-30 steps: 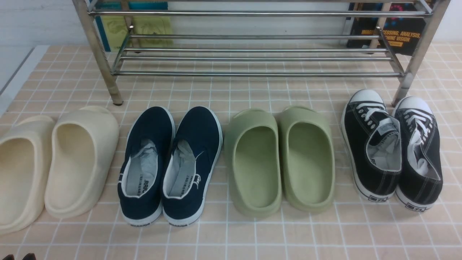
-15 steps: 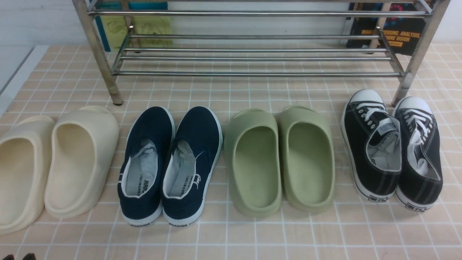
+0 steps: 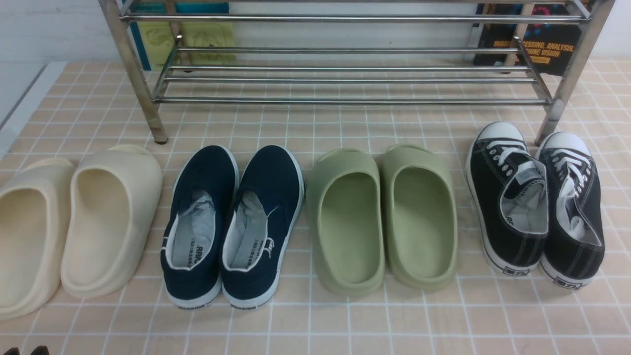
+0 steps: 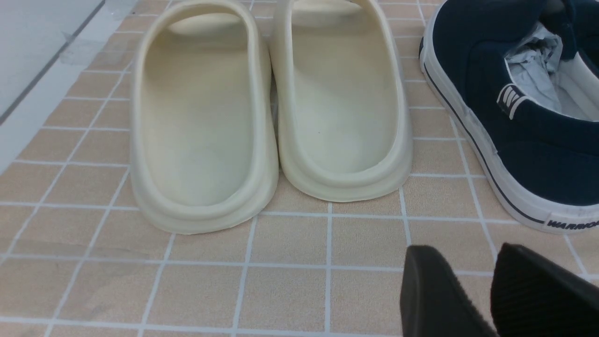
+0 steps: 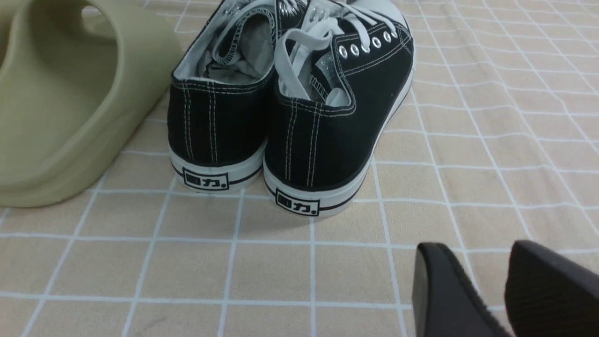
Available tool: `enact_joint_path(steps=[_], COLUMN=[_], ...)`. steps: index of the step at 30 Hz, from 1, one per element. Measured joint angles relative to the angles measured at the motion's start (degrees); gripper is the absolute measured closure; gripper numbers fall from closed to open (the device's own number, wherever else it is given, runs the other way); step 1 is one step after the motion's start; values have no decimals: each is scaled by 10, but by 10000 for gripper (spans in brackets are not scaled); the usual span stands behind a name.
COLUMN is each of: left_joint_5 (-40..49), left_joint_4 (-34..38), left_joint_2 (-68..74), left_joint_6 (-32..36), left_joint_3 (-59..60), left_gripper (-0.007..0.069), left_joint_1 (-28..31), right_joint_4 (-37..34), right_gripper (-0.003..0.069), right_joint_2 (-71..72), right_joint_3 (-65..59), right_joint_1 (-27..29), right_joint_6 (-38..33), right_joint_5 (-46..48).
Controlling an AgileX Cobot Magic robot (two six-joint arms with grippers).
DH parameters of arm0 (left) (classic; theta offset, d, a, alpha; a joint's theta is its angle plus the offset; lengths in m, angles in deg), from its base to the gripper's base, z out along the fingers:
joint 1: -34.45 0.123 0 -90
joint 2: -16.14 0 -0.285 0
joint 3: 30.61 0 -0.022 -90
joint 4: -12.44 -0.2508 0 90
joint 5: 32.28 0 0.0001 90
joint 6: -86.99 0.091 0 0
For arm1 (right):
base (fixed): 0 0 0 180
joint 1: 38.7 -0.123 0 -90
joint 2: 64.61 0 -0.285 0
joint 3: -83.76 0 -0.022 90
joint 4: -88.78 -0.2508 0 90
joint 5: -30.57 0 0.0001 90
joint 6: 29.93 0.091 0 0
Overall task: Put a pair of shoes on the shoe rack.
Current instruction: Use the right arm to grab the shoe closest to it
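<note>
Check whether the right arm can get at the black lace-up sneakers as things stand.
Probably yes. The right gripper sits open behind the black sneakers, heels facing it, bare tile between; the green clog lies off to one side.

Finding: no change observed. Across the front-view sequence the two black canvas lace-up sneakers with white toe caps (image 3: 495,197), lying just ahead of the right gripper (image 5: 475,252), show no displacement. The left gripper (image 3: 24,351) tips show none either. Nothing else has shifted.
</note>
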Motion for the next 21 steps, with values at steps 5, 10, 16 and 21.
enact_joint_path(steps=[5, 10, 16, 21], left_joint_5=[0, 0, 0, 0], left_joint_4=[0, 0, 0, 0], left_joint_2=[0, 0, 0, 0], left_joint_6=[0, 0, 0, 0], left_joint_3=[0, 0, 0, 0], left_gripper=[384, 384, 384, 384], left_joint_1=[0, 0, 0, 0], right_joint_4=[0, -5, -5, -5], right_gripper=[414, 414, 420, 506], right_joint_2=[0, 0, 0, -11], right_joint_3=[-6, -6, -6, 60], right_joint_1=[0, 0, 0, 0], right_joint_6=[6, 71, 127, 90], right_joint_5=[-92, -324, -522, -472])
